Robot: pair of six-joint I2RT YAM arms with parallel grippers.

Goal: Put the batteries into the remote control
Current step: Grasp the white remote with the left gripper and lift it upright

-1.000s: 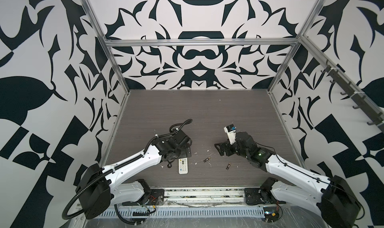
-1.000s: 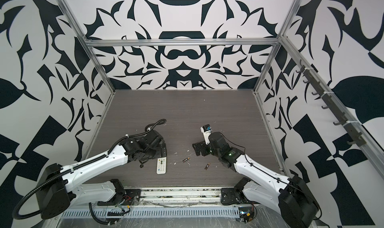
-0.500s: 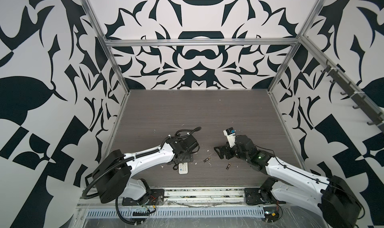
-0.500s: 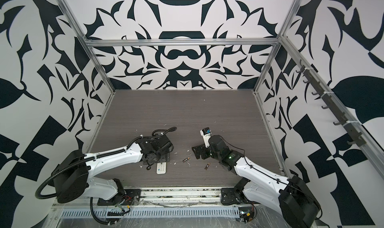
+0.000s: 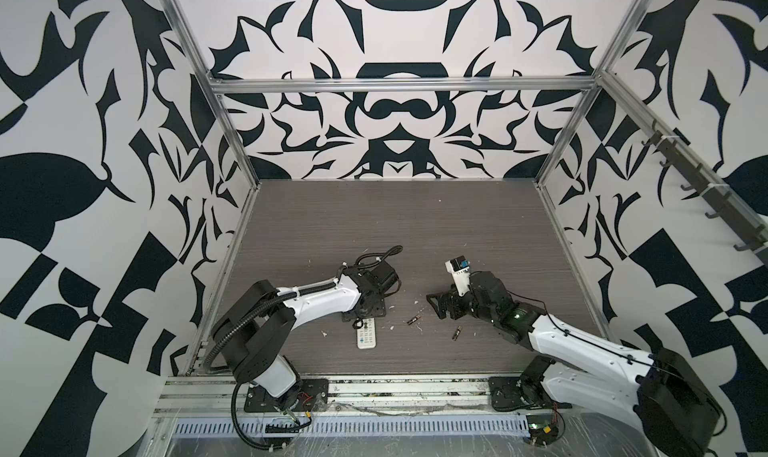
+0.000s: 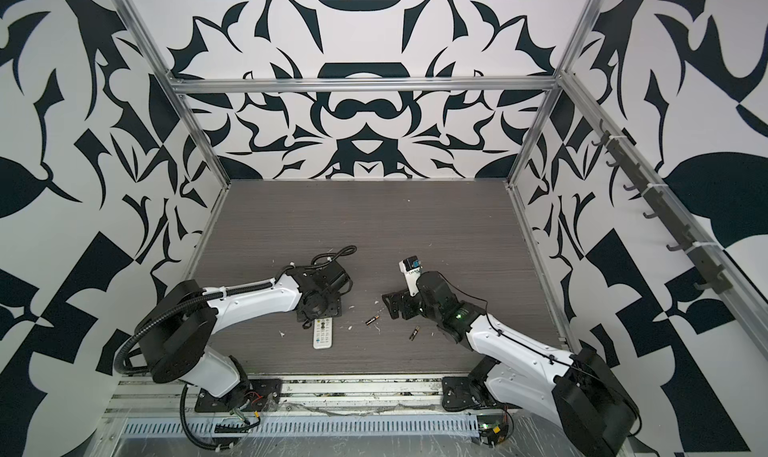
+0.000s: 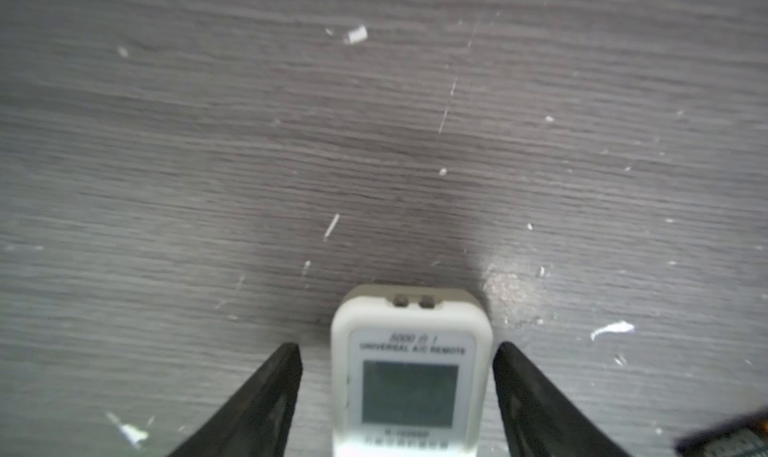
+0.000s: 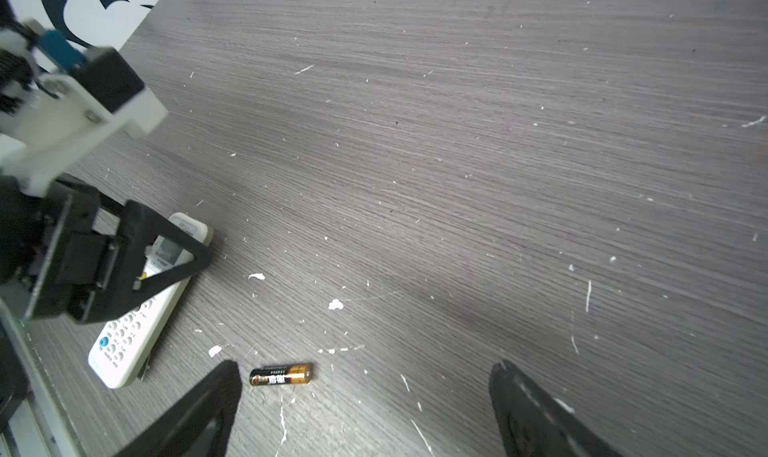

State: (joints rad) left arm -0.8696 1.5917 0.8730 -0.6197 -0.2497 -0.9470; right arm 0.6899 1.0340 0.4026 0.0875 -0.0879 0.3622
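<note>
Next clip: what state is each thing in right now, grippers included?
Remote control: flat on the table, buttons up, back hidden.
Battery nearer the remote: loose on the table, not loaded.
Farther battery: loose, not loaded.
Left gripper: open, straddling the remote's screen end.
Right gripper: open, empty.

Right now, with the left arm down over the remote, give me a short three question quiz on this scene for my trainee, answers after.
1. True or false: the remote control lies buttons-up on the table.
2. How many batteries lie loose on the table?
3. Where are the left fingers? A: clamped on a battery. B: either side of the remote's screen end, gaps showing. C: raised high, nothing between them.
Key: 1 true; 2 two; 3 B.
</note>
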